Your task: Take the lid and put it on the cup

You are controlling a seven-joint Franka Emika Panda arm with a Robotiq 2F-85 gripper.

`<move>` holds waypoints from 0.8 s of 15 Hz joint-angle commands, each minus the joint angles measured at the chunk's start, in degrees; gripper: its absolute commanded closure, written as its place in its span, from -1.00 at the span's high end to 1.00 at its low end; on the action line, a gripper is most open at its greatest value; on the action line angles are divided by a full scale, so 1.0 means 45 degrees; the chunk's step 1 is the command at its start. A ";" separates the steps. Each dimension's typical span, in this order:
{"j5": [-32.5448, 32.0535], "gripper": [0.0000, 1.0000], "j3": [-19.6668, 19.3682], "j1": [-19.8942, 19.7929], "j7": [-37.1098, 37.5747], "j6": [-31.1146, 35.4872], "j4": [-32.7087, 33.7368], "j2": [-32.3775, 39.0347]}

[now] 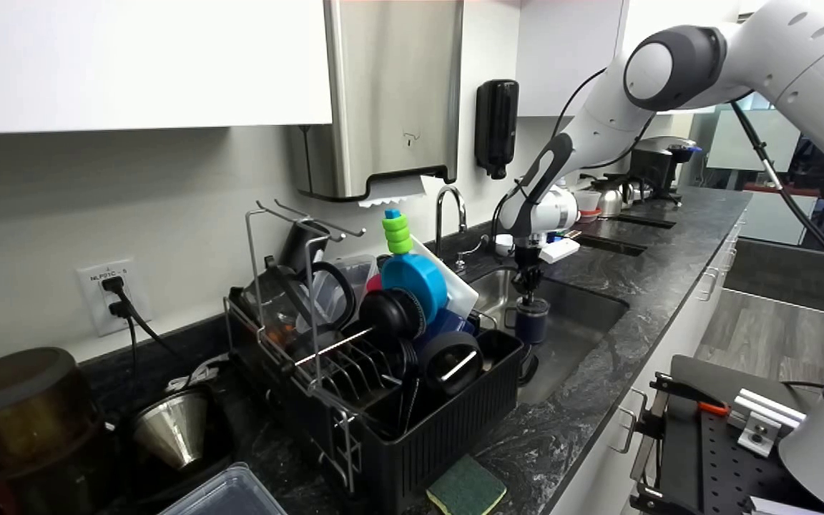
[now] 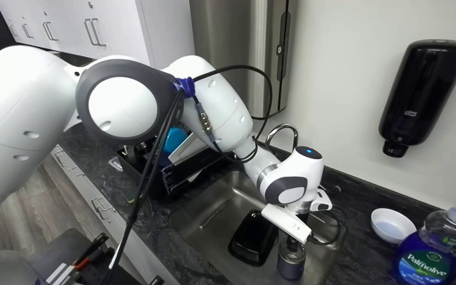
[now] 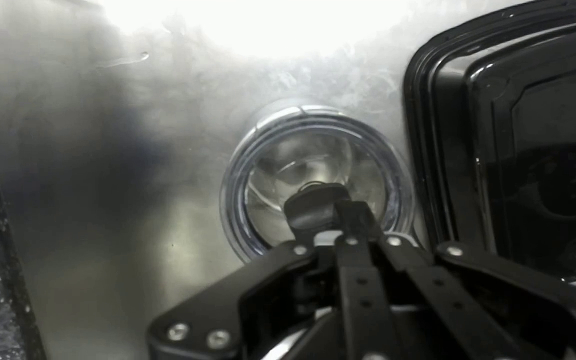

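Closest in, we have the gripper (image 3: 342, 212), pointing down, fingers pressed together over the middle of the clear lid (image 3: 288, 165). A dark rounded piece (image 3: 312, 209) sits right at the fingertips; we can't tell whether it's a tab on the lid or part of the gripper, nor whether anything thin is pinched. The lid lies on top of the dark blue cup (image 1: 531, 329); we can't tell if it's pushed fully down. Cup stands upright in the steel sink (image 1: 584, 307). Just beside it, also in the sink, a black plastic container (image 2: 253, 237); whether they touch, we can't tell.

Next out, the dark counter (image 1: 691, 236) around the sink. On it, in an exterior view, we see a white bowl (image 2: 392, 225) and, just beside that, a Palmolive dish soap bottle (image 2: 426, 257). Faucet (image 2: 295, 137) curves up behind the sink. On the sink's other side, a crowded black dish rack (image 1: 455, 415) with a round blue piece (image 1: 415, 279) up top, and a green sponge (image 1: 467, 486) near it on the counter.

Farther back, on the wall in both exterior views, we mark a black soap dispenser (image 1: 496, 129) and a steel paper towel dispenser (image 1: 398, 86). Well down the counter, a steel kettle (image 1: 609, 200) and a black coffee machine (image 1: 649, 164), too small for detail.
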 commanded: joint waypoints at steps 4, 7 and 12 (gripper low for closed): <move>-0.0419 -1.00 -0.0022 0.0101 0.0266 0.0505 0.0629 0.0995; -0.0499 -1.00 -0.0032 0.0114 0.0253 0.0677 0.0338 0.0750; -0.0835 -1.00 -0.0277 0.0359 0.0287 0.1495 -0.1377 -0.0780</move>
